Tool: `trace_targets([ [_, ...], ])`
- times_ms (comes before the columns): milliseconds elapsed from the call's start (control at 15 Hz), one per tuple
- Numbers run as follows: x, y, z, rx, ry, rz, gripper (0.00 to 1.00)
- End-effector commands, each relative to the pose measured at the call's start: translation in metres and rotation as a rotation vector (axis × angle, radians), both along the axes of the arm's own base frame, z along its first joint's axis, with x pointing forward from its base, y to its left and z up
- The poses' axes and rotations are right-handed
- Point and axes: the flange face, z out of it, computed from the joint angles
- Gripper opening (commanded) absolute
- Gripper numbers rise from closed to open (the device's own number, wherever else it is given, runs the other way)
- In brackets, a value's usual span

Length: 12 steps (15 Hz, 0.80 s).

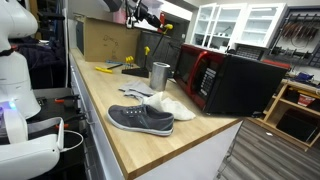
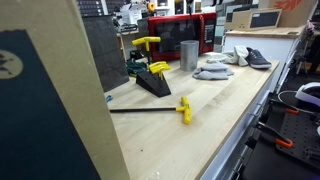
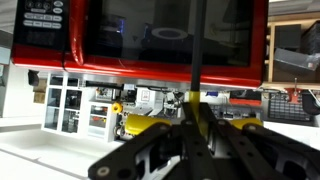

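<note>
The wrist view alone shows us the claw (image 3: 196, 150) up close. A thin black rod (image 3: 197, 60), yellow at its base, runs straight ahead. The claw grips it.

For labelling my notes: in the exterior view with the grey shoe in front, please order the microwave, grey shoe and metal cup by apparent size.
1. microwave
2. grey shoe, though it lies nearest the camera, which enlarges it
3. metal cup

Gripper (image 3: 192, 145) blurred, cropped by bottom edge, jaws nearly closed on the rod; microwave (image 3: 160, 40) cropped at top.
</note>
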Motion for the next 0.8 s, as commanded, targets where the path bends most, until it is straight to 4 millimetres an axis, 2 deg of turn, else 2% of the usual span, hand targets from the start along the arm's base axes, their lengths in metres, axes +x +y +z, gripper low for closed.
trace_targets([
  [0,0.011,0.0,0.022,0.007,-0.115,0.008,0.03],
  [267,0.021,-0.009,0.017,-0.06,-0.164,0.003,0.03],
  [733,0.038,-0.016,-0.036,-0.095,-0.193,0.009,0.03],
])
